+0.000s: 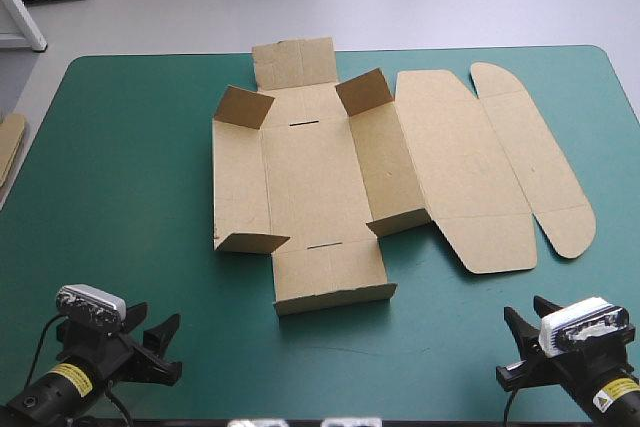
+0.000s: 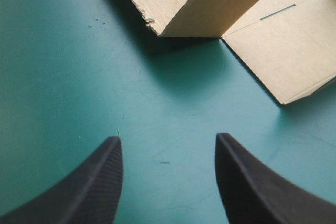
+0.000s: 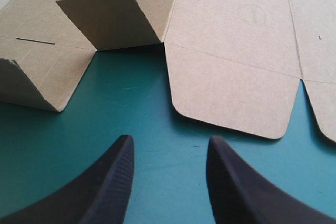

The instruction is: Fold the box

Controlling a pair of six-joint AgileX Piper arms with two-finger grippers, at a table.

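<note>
Poised in the lower corners, jaws apart, left gripper (image 2: 167, 140) and right gripper (image 3: 169, 139) should raise the box (image 1: 320, 187) walls evenly.

Near side of the box (image 1: 320, 177): a broad strip of bare teal-green cover (image 1: 130, 247) lies between its near edge and both grippers.
Left of the box: open cover out to the table's edge; spare board (image 1: 10, 147) shows just beyond.
Right of the box: a narrow bare band beside the rounded lid flap (image 1: 540, 167).
Far side of the box: only a thin strip.
On the box: four corner flaps (image 1: 365, 92) and the near panel's end lip stand up; the other panels lie flat.
Left gripper (image 2: 167, 137): fingers apart, bare cover between, a raised flap ahead.
Right gripper (image 3: 170, 138): fingers apart, bare cover between, the flat lid panel (image 3: 231, 51) ahead.
</note>
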